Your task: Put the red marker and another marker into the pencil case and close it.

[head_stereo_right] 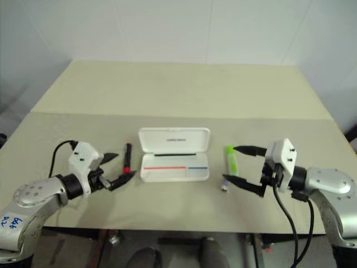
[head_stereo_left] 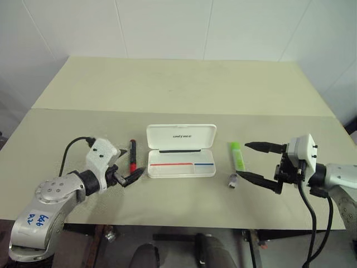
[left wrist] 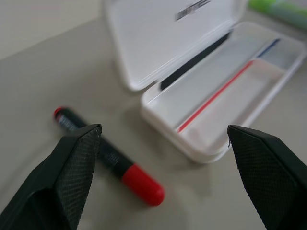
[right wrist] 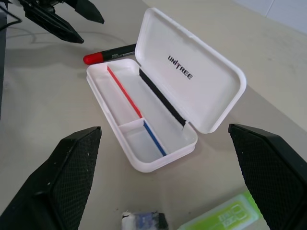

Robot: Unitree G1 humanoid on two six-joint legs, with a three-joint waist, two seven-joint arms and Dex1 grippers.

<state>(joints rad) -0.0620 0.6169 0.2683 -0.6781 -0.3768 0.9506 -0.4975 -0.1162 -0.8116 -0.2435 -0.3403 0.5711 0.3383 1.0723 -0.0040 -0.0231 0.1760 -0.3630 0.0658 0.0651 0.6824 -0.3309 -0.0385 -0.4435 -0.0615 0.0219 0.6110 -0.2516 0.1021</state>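
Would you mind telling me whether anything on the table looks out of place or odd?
Only a small white, blue and black block lying loose just below the green highlighter, right of the open pencil case; it matches nothing else there.

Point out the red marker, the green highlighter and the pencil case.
red marker (head_stereo_left: 133, 156): left eye view, middle of its barrel.
green highlighter (head_stereo_left: 238, 156): left eye view, middle of its light-green body.
pencil case (head_stereo_left: 181, 135): left eye view, open lid by the logo.

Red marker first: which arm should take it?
Left. The red marker lies left of the open pencil case, right by the open left gripper; the right gripper flanks the green highlighter.
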